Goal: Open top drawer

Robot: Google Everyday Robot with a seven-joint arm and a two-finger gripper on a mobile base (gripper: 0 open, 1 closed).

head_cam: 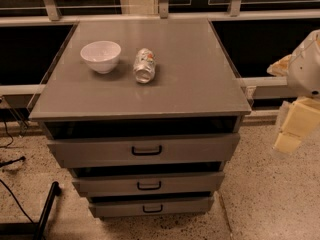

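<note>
Fingers (293,125) unreadable as released or clenched, gripper (286,143) hangs mid-right, apart from matte grey top drawer (195,149) beneath round white bowl (100,55) and can (144,65).

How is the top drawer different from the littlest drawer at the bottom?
The top drawer is wider and taller; the bottom drawer is the narrowest and shortest. The top drawer sits right under the tabletop; the bottom drawer sits nearest the floor. Both are grey with a black loop handle. The pincer hangs off to the right, touching neither.
</note>
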